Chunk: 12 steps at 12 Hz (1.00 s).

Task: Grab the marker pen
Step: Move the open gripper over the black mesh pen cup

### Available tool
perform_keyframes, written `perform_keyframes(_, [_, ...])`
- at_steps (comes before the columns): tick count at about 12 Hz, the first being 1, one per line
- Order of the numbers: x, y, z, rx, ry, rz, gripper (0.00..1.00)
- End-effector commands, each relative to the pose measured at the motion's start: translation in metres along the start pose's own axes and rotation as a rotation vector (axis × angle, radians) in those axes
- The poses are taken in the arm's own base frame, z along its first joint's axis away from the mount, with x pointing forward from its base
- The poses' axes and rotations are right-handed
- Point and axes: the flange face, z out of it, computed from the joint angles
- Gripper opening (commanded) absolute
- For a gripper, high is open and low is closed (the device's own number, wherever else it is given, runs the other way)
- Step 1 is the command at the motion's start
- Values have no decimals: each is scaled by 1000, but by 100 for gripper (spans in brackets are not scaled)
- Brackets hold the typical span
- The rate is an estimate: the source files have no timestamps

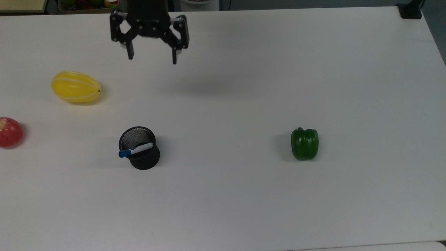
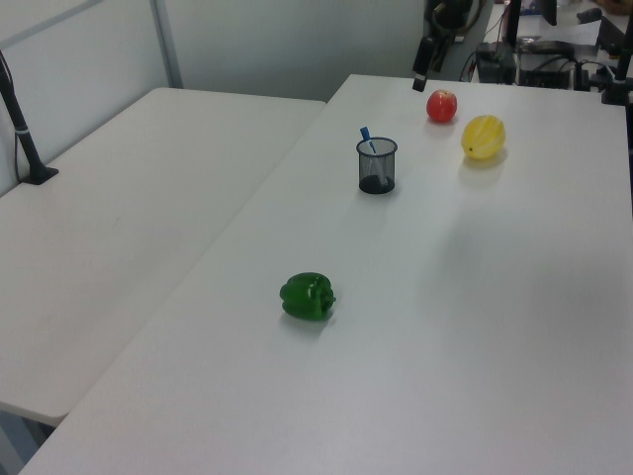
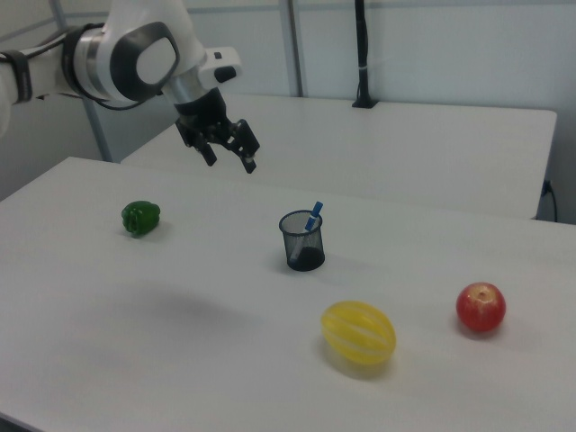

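The marker pen point(image 1: 135, 150) stood in a black mesh cup point(image 1: 140, 148) on the white worktop point(image 1: 244, 87). It leaned to one side, and its blue cap poked out over the rim. The pen looked light, stiff and smooth, so it could slip if held loosely. The best place to take hold was probably the blue top part above the rim, with a finger on each side.

The claw point(image 1: 152, 57) hung in the air with its two fingers spread wide and nothing in them. In the top view it was well apart from the cup.

The cup's rim sat close around the pen, and the cup looked light, so a bump might knock it over. A yellow melon point(image 1: 76, 86), a red apple point(image 1: 10, 132) and a green pepper point(image 1: 305, 143) lay apart from the cup and blocked nothing.
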Motion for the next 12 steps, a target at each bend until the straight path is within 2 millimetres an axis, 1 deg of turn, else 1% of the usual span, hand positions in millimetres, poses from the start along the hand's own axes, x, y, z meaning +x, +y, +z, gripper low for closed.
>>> perform_keyframes(1, [14,14,27,-30,57,3,100])
perform_keyframes(4, [23,27,45,-36,114,21,100])
perform_keyframes(7, [35,40,78,-44,189,33,100])
perform_keyframes(8, [37,43,84,-45,207,35,100])
perform_keyframes(10, [42,45,109,-45,249,36,100])
perform_keyframes(11, [43,52,120,-61,267,35,100])
perform_keyframes(12, [44,55,132,-66,284,34,100])
